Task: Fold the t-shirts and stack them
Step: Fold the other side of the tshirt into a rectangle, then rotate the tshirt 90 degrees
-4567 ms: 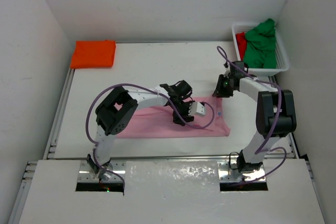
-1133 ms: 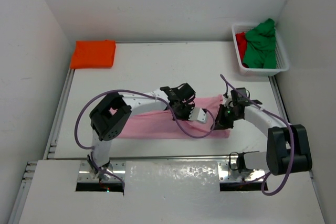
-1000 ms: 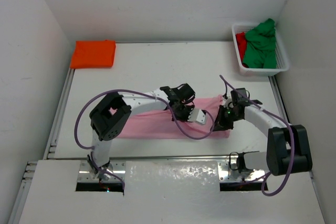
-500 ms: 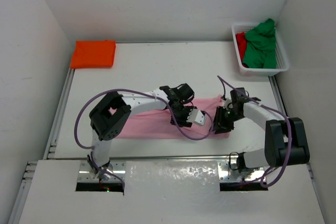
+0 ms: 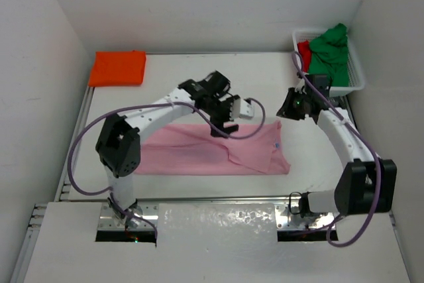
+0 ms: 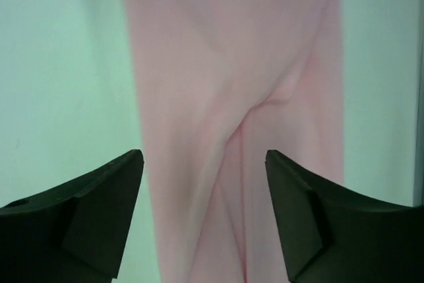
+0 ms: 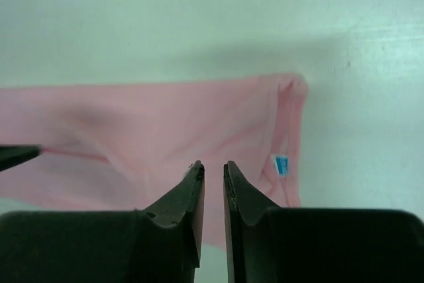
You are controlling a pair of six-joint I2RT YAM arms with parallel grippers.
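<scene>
White table, walls, one basket

A white mesh basket sits at the far right corner of the table, close against the right wall. The table is white, with metal rails along its left and right edges. Plain white walls close it in at the far edge and at both sides.

Robot lab cell, white enclosure walls, white table

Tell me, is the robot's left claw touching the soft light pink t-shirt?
Apart. In the left wrist view the left gripper hangs open, fingers spread, with the light pink t-shirt lying flat well beneath them.
</scene>
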